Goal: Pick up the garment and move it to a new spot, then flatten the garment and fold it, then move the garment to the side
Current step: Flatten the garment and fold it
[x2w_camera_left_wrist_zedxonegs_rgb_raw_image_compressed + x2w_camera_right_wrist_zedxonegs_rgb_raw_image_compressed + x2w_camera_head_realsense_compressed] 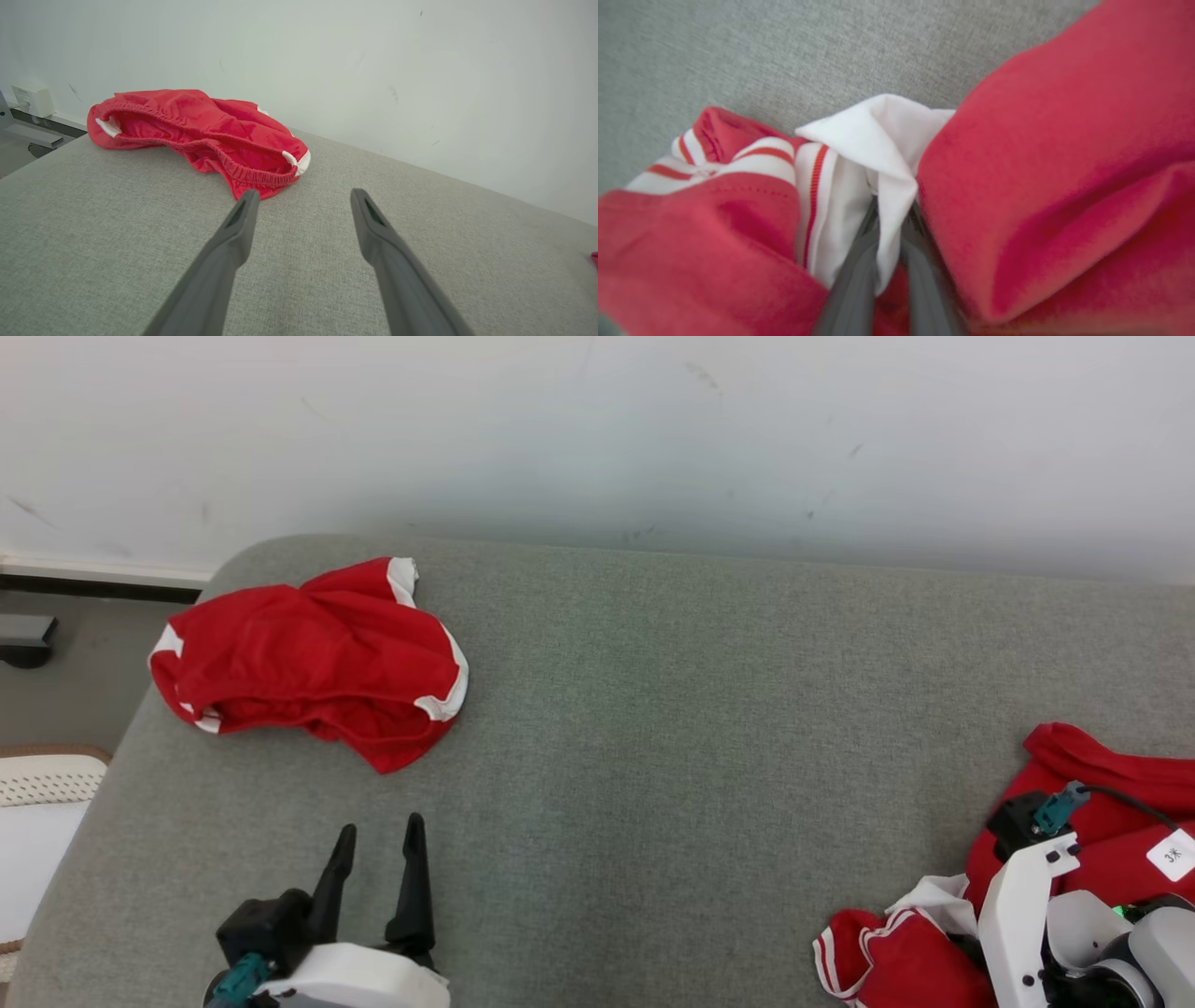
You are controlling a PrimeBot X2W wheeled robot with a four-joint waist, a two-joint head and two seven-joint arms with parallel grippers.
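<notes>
Two-finger right hand clamped on garment fold.

Head view: crumpled red garment with white striped trim cut off by right and bottom edges. White tag: print small but readable. Right wrist view blurred; fingertips of right gripper buried in its white cloth, apparently pinching it.

Right gripper pinches tight on a white fold of the red garment, cloth squeezed between its dark fingers. Striped cuff bunches left, a thick red roll sits right, grey tabletop lies beyond.
</notes>
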